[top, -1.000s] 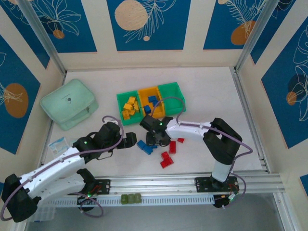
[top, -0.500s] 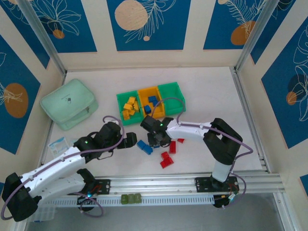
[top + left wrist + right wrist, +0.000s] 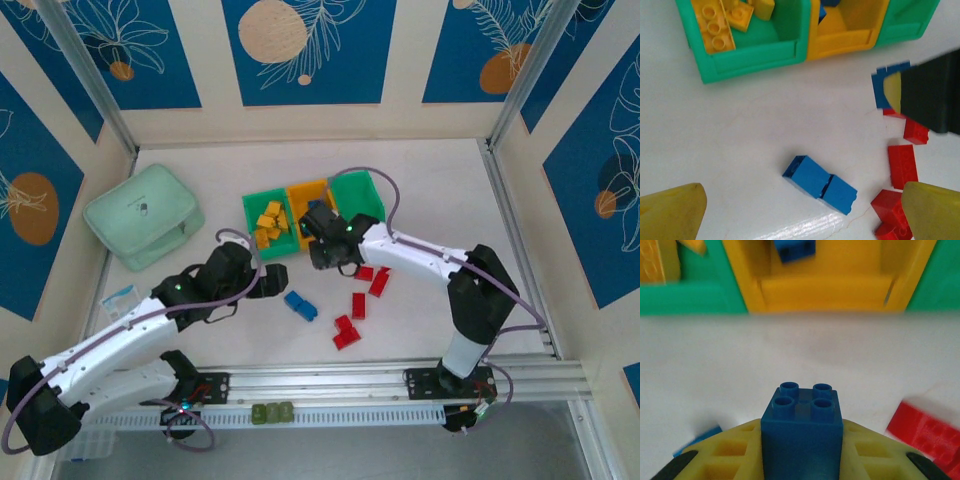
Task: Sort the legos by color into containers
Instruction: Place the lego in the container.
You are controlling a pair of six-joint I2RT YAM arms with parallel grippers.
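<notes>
We see the right gripper [image 3: 802, 452] clamped on 1 blue brick [image 3: 802, 420], studs facing the orange bin [image 3: 822, 290] just ahead. At least two blue bricks [image 3: 794, 249] already lie in that bin. The left gripper [image 3: 801, 215] hovers with fingers wide apart above a blue pair [image 3: 820, 183] lying end to end on the table [image 3: 740, 130]. Red bricks [image 3: 902, 165] lie loose beside them, and yellow bricks [image 3: 715, 30] sit in the left green bin [image 3: 755, 55].

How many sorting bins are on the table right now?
3, side by side: left green bin with yellow bricks, orange-yellow bin in the middle, right green bin beside it. None look hidden.
</notes>
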